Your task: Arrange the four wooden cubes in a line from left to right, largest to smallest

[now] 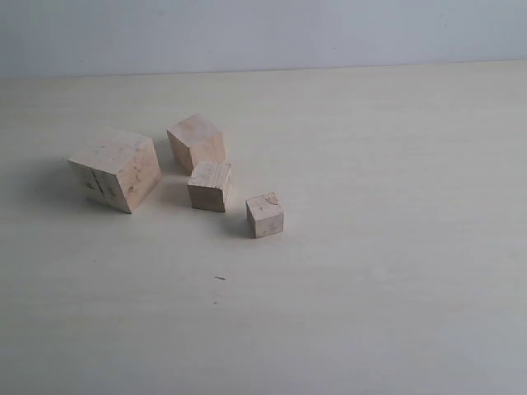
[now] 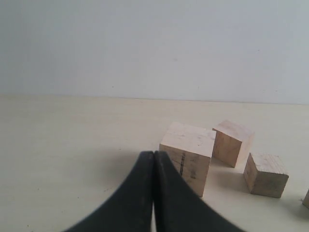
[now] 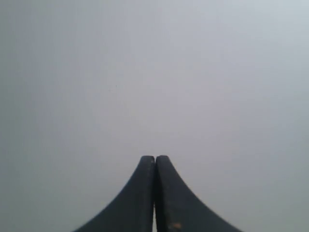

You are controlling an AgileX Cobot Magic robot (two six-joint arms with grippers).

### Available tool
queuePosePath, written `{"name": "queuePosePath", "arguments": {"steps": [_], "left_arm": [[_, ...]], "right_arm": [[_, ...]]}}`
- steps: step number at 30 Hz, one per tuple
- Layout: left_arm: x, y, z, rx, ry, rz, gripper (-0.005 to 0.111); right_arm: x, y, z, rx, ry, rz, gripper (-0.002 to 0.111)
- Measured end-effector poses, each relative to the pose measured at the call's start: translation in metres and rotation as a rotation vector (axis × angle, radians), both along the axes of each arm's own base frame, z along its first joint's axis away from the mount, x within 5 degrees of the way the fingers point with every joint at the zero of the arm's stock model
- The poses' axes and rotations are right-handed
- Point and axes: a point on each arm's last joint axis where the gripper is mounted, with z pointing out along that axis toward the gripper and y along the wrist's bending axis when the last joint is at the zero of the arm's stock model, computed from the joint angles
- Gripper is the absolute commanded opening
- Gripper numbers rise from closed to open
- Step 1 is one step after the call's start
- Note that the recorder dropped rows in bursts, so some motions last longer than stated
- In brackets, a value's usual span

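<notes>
Four pale wooden cubes sit left of centre on the table. The largest cube [image 1: 116, 169] [image 2: 187, 155], smudged dark on one face, is farthest left. Behind and to its right lies the second-largest cube [image 1: 196, 141] [image 2: 232, 142], tilted. A smaller cube [image 1: 209, 185] [image 2: 265, 174] stands in front of that one. The smallest cube [image 1: 264, 215], with a curved grain mark on top, is rightmost. My left gripper [image 2: 154, 153] is shut and empty, well above the table. My right gripper [image 3: 155, 157] is shut, facing only a blank grey wall. Neither gripper shows in the exterior view.
The pale table [image 1: 379, 247] runs back to a plain grey-blue wall [image 1: 263, 33]. A tiny dark speck [image 1: 220, 278] lies in front of the cubes.
</notes>
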Motion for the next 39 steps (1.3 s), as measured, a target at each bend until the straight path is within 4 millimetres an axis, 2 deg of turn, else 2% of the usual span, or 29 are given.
{"name": "queuePosePath", "arguments": {"steps": [4, 5, 8, 12, 15, 18, 20, 22, 25, 28, 31, 33, 36, 39], "left_arm": [[0.0, 0.0, 0.0, 0.0, 0.0, 0.0, 0.0], [0.0, 0.0, 0.0, 0.0, 0.0, 0.0, 0.0], [0.0, 0.0, 0.0, 0.0, 0.0, 0.0, 0.0], [0.0, 0.0, 0.0, 0.0, 0.0, 0.0, 0.0], [0.0, 0.0, 0.0, 0.0, 0.0, 0.0, 0.0], [0.0, 0.0, 0.0, 0.0, 0.0, 0.0, 0.0], [0.0, 0.0, 0.0, 0.0, 0.0, 0.0, 0.0], [0.0, 0.0, 0.0, 0.0, 0.0, 0.0, 0.0], [0.0, 0.0, 0.0, 0.0, 0.0, 0.0, 0.0], [0.0, 0.0, 0.0, 0.0, 0.0, 0.0, 0.0], [0.0, 0.0, 0.0, 0.0, 0.0, 0.0, 0.0], [0.0, 0.0, 0.0, 0.0, 0.0, 0.0, 0.0], [0.0, 0.0, 0.0, 0.0, 0.0, 0.0, 0.0], [0.0, 0.0, 0.0, 0.0, 0.0, 0.0, 0.0]], "right_arm": [[0.013, 0.003, 0.03, -0.007, 0.042, 0.001, 0.0], [0.021, 0.004, 0.038, -0.014, 0.07, 0.001, 0.0], [0.057, 0.012, 0.046, -0.058, 0.245, 0.0, 0.0], [0.111, 0.024, 0.036, -0.111, 0.511, 0.006, 0.0], [0.152, 0.047, 0.017, -0.169, 0.692, 0.072, 0.0], [0.179, 0.089, -0.003, -0.271, 0.802, 0.199, 0.0], [0.193, 0.124, -0.013, -0.336, 0.842, 0.288, 0.001], [0.205, 0.161, -0.022, -0.395, 0.868, 0.367, 0.007], [0.219, 0.213, -0.035, -0.5, 0.904, 0.461, 0.025], [0.233, 0.265, -0.042, -0.606, 0.912, 0.535, 0.049], [0.245, 0.309, -0.042, -0.69, 0.883, 0.589, 0.073], [0.254, 0.332, -0.04, -0.715, 0.879, 0.607, 0.088], [0.265, 0.363, -0.034, -0.767, 0.869, 0.633, 0.104], [0.267, 0.388, -0.045, -0.859, 0.877, 0.674, 0.105]]}}
